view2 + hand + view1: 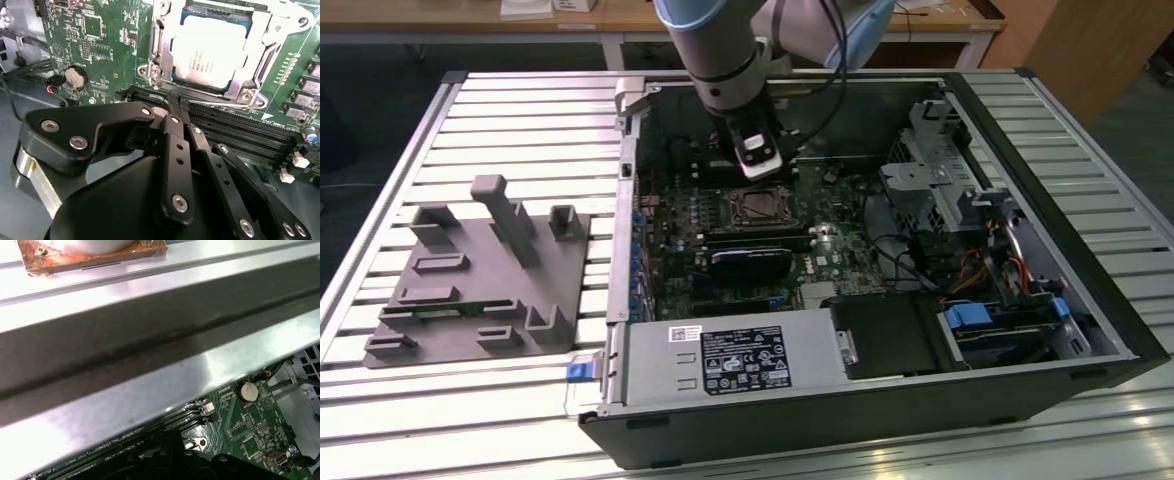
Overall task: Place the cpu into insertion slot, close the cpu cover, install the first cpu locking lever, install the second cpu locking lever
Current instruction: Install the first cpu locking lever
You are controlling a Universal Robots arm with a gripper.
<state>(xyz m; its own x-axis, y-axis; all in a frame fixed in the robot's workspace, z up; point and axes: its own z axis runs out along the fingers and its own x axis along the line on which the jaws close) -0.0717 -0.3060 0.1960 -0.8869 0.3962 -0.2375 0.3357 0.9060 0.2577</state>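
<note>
My tool (174, 106) is closed on nothing and hangs over the memory slots (240, 137), just beside the slot (758, 206). The cpu (210, 52) lies there, framed by the cover (161, 47). The open case (1067, 190) lies on a slatted metal table (520, 110) beside a grey fixture (480, 280). Wooden desks (454, 18) stand behind.

Robotics lab: slatted metal bench (520, 110), open computer case (854, 418).

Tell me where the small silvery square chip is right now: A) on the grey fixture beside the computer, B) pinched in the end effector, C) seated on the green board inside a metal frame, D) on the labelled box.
C: in the second wrist view the cpu lies framed by the cpu cover on the motherboard, beyond the shut end effector.
</note>
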